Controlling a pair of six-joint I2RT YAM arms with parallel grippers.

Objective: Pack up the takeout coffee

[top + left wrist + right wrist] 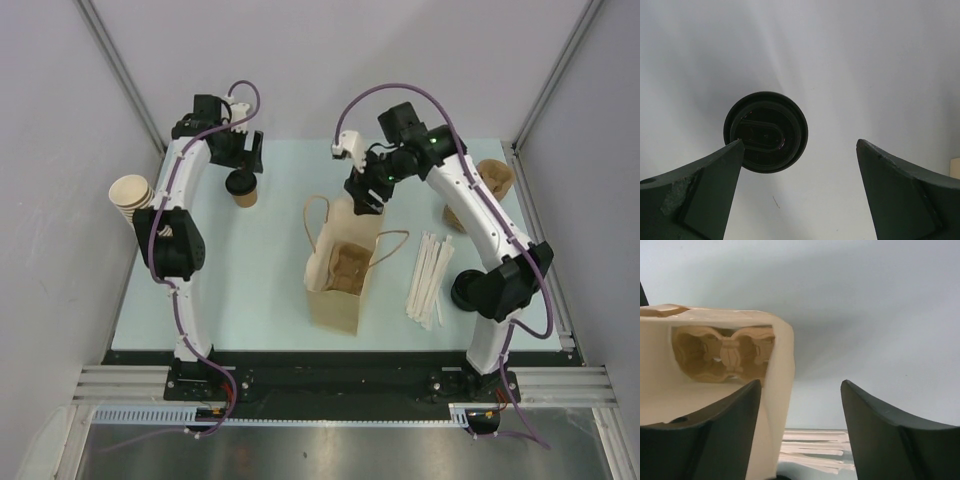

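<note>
At table centre: we noted the paper bag [335, 312] with its mouth open and the pulp carrier tray [346, 268] already down inside; whether the bag stood square or leaned, we could not tell.
Left of the bag: the lidded paper cup [241, 186] stood upright on the table, well apart from the bag and not yet packed.
Left gripper [243, 155]: jaws were spread wide and held nothing. Its wrist view looked down on the cup's black lid [765, 131], which sat close to one finger [700, 195] rather than midway.
Right gripper [364, 200]: jaws were parted over the bag's far rim and clamped on nothing. The bag's side wall ran just beside one finger [715, 435], with a bare gap on the other side.
Risk, cup: we judged that an off-centre close could push or tip the cup before both fingers met it. A hard squeeze could buckle the paper wall and pop the lid.
Risk, bag: with nothing pinching the rim, the soft mouth could sag inward. A cup carried across might then catch the lip or a handle loop.
Risk, tray: a cup lowered off-line could miss a socket and topple inside.
Risk, neighbours: the pale stirrer sticks [428, 278] lay just right of the bag and the stack of nested cups [131, 195] stood by the left arm, so a wide swing could scatter either.
</note>
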